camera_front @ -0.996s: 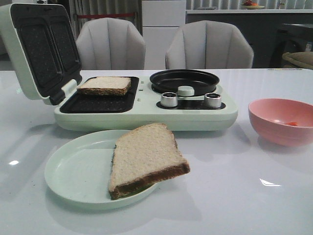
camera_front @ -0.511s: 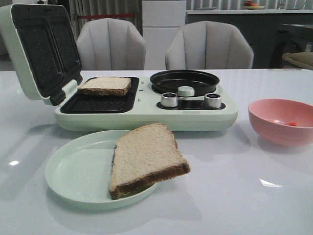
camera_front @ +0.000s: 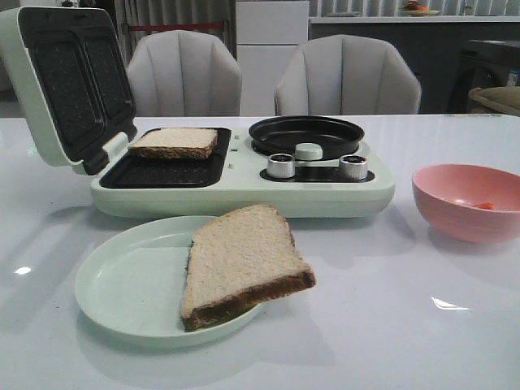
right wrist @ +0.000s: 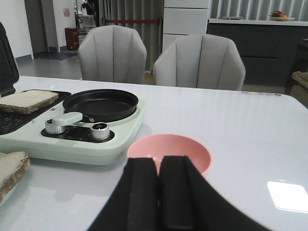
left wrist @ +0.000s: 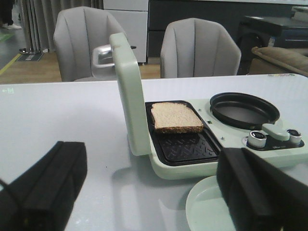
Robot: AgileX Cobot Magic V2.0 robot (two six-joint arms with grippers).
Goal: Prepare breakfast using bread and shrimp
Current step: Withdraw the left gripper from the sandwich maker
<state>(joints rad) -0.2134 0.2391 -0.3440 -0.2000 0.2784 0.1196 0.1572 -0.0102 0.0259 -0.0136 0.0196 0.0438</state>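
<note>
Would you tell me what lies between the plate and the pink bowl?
Only bare white table between the plate and the pink bowl, per the front view.

I see pale tan bread (camera_front: 244, 258) with dark brown crust on a mint-green plate (camera_front: 130, 284), a pink bowl (camera_front: 467, 199), and a glossy white counter (camera_front: 406, 325).

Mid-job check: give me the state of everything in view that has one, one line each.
Sandwich maker lid: open, tilted back.
Bread slice on grill plate: lying flat, uncovered.
Bread slice on green plate: overhanging the plate's rim.
Frying pan: empty.
Pink bowl: holds a small orange piece, likely shrimp.
Left gripper: open, holding nothing.
Right gripper: shut, holding nothing.
</note>
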